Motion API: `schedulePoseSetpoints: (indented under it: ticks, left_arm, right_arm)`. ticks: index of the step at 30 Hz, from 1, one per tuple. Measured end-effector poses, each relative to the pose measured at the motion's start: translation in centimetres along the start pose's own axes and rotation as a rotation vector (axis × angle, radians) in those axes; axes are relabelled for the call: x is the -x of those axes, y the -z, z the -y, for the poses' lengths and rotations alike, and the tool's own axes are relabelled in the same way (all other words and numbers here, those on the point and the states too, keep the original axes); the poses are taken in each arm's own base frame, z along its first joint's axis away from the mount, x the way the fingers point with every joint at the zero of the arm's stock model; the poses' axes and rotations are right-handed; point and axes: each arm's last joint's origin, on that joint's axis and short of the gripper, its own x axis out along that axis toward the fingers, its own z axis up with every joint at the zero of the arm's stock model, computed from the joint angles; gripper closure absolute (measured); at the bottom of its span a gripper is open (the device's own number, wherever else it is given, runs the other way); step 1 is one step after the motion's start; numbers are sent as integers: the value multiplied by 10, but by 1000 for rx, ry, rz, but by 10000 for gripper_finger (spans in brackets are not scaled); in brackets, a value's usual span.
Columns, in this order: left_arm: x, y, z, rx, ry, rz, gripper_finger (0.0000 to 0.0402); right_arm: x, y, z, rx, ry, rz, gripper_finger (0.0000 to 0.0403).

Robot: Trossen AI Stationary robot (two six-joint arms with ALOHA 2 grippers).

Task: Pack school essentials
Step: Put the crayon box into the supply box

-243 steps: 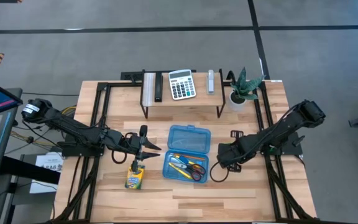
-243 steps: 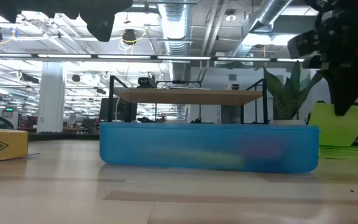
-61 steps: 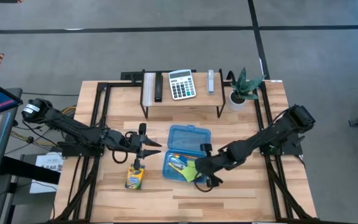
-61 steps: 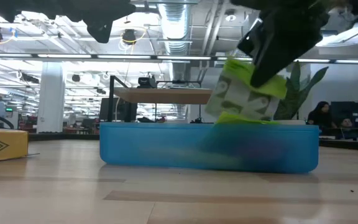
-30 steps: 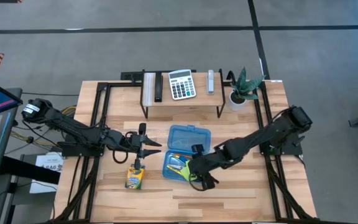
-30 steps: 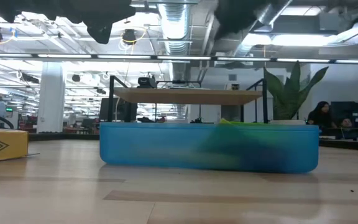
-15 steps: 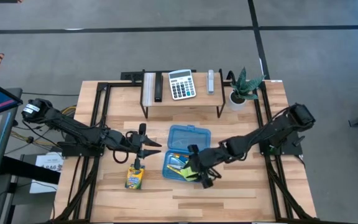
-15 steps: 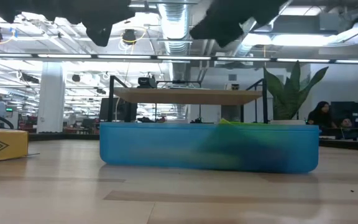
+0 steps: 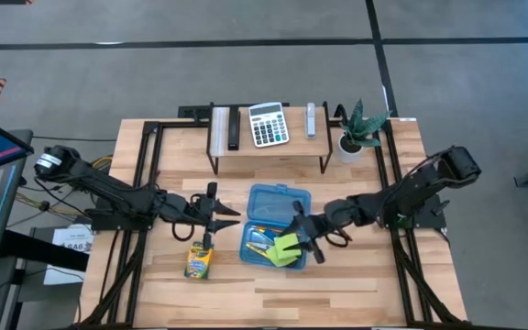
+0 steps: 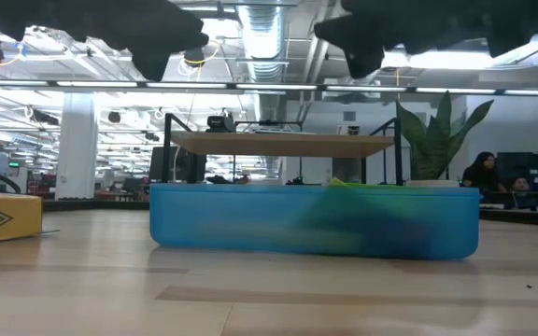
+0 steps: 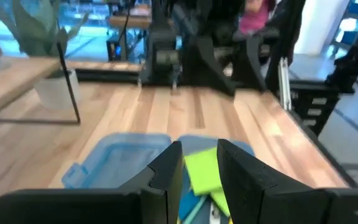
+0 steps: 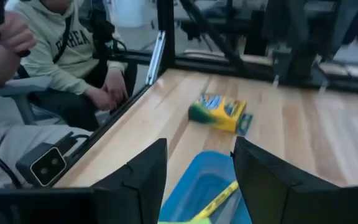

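An open blue plastic box (image 9: 277, 225) lies mid-table, its lid (image 11: 120, 163) flipped toward the far side. In its tray are yellow and orange pencils (image 9: 262, 240), red-handled scissors, partly covered, and a lime-green sticky-note pad (image 9: 288, 247) on top of them. The pad shows through the box wall in the low view (image 10: 362, 217). The crayon box (image 9: 198, 262) lies flat on the table left of the blue box. My right gripper (image 9: 308, 235) hovers open by the tray's right edge. My left gripper (image 9: 222, 219) hovers left of the box, narrowly open with nothing between its fingers (image 11: 199, 155).
A low shelf (image 9: 269, 142) at the far side carries a calculator (image 9: 268, 124) and other small items. Next to it stands a potted plant (image 9: 356, 128). Black frame rails run along both table sides. A seated person (image 12: 61, 56) shows beyond the table's left edge.
My right gripper has drawn back from over the tray's near part, toward the table's right and far side and upward. The lime-green pad, covered by the gripper a second ago, lies in plain sight in the tray.
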Motion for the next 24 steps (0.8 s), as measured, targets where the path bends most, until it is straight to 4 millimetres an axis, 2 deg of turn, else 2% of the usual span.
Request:
schedulePoseSetpoints:
  ticks: [3,10,14,20,24]
  left_arm:
    - [0,3,0,9,5,-29,313]
    - [1,12,-2,157,-24,-124,313]
    - [7,6,-3,259,-85,-260,315]
    - [21,0,3,383,-276,-488,338]
    - [31,8,12,467,-306,-588,353]
  right_arm:
    - [1,-2,3,41,12,28,202]
    - [3,-7,19,56,44,79,202]
    - [3,-8,21,64,21,89,202]
    - [4,-8,27,64,16,90,202]
    - [4,-8,29,62,16,91,202]
